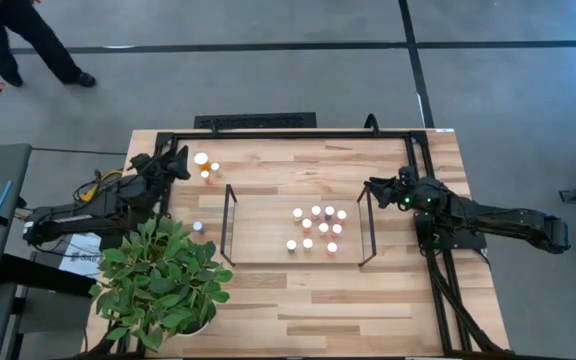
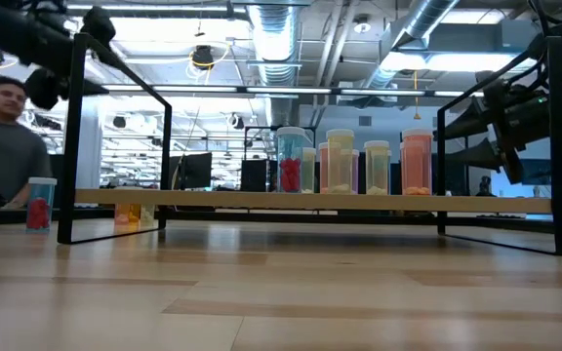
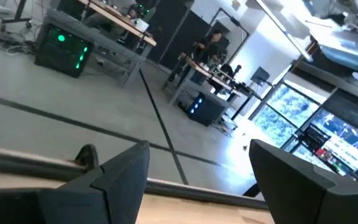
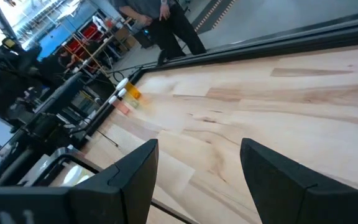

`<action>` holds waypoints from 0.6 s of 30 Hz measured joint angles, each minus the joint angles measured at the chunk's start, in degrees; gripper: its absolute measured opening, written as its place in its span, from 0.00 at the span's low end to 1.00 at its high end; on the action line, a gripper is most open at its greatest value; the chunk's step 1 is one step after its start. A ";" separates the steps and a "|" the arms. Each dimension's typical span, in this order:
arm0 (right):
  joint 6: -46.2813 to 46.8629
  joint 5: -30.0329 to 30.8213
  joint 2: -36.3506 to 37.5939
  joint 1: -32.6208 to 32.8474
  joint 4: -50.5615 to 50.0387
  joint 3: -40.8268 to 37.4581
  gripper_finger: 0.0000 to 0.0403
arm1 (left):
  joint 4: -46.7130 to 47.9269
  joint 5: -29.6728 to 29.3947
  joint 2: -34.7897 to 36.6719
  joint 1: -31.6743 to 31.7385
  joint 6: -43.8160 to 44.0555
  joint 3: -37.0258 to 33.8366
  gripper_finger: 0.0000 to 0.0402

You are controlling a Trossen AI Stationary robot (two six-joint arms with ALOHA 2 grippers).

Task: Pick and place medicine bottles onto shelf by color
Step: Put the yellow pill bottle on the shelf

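The shelf [image 1: 268, 225] is a light-wood board between two black wire ends, lying mid-table. Several medicine bottles [image 1: 316, 228] with white caps stand on it; in the low view they show yellow, red and orange bodies [image 2: 340, 161]. Three more bottles [image 1: 206, 167] stand on the table at the far left, and one [image 1: 197, 226] stands by the plant. My left gripper [image 1: 182, 162] hovers open beside the far-left bottles, with nothing between its fingers [image 3: 197, 149]. My right gripper [image 1: 371, 187] is open and empty [image 4: 197, 146] at the shelf's right end.
A leafy potted plant [image 1: 158, 280] fills the near left corner, close to my left arm. A black frame [image 1: 268, 133] runs along the table's far and right sides. A person [image 1: 28, 40] stands on the floor beyond the far left corner.
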State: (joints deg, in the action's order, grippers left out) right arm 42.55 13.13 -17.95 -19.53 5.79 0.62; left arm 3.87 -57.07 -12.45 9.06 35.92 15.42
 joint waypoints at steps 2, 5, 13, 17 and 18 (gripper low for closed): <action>0.02 0.00 0.02 0.00 -0.21 0.00 0.62 | 0.42 0.28 -3.22 0.25 -0.56 2.69 0.66; 0.01 0.00 0.02 -0.02 -0.72 0.00 0.62 | 3.44 1.55 -8.68 0.74 -0.02 7.31 0.66; 0.00 0.00 0.00 -0.01 -1.26 0.00 0.62 | 23.67 14.83 -24.90 4.32 18.95 19.52 0.66; 0.02 0.00 0.02 -0.02 -1.24 0.00 0.62 | 34.71 24.95 -33.16 6.73 28.47 25.49 0.66; 0.00 0.00 0.01 -0.01 -1.25 0.00 0.62 | 37.04 27.56 -35.06 7.25 30.11 26.87 0.66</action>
State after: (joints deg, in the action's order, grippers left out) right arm 42.54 13.13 -17.95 -19.54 4.54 0.62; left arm 40.92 -29.51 -47.52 16.31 66.03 42.30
